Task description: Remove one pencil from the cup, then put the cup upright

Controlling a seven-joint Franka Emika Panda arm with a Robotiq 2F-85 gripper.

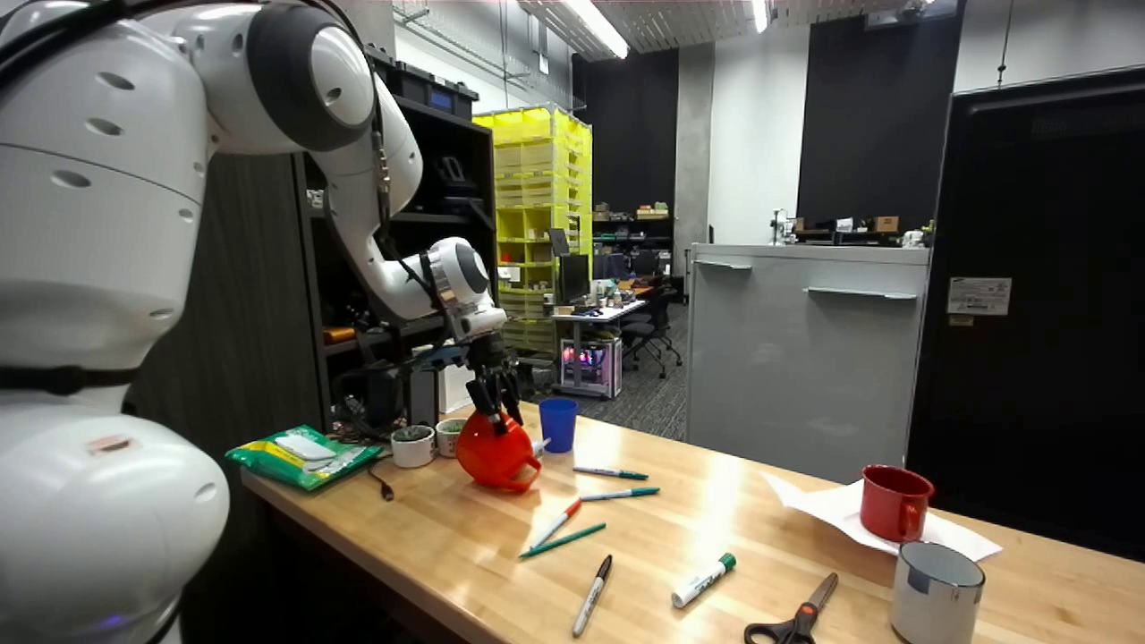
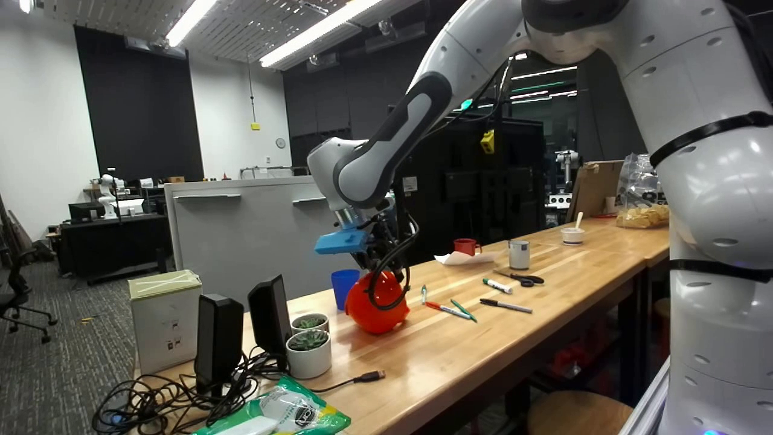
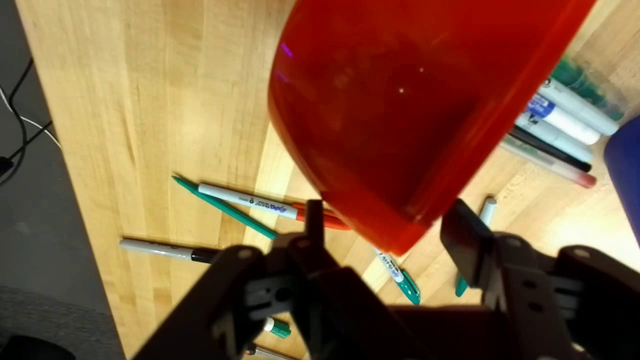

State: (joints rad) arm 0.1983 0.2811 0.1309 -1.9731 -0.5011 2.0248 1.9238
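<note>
The red-orange cup [image 1: 492, 458] lies tipped on its side on the table, its handle towards the loose markers; it also shows in an exterior view [image 2: 373, 308] and fills the upper wrist view [image 3: 410, 90]. Several markers [image 3: 565, 120] stick out of its mouth side towards the blue cup. A green pencil [image 1: 564, 541] lies on the table beside a red-capped marker [image 1: 556, 524]; the pencil also shows in the wrist view [image 3: 225, 206]. My gripper [image 1: 508, 424] points down at the cup's upper side. Its fingers [image 3: 386, 210] are wide apart, one each side of the cup's corner; contact is unclear.
A blue cup [image 1: 558, 425] stands close behind the red-orange cup. Potted plants [image 1: 413, 447] and a green bag [image 1: 304, 456] are beside it. Several markers [image 1: 620, 494], scissors [image 1: 805, 617], a dark red cup [image 1: 894, 505] and a white-grey cup [image 1: 937, 597] are further along the table.
</note>
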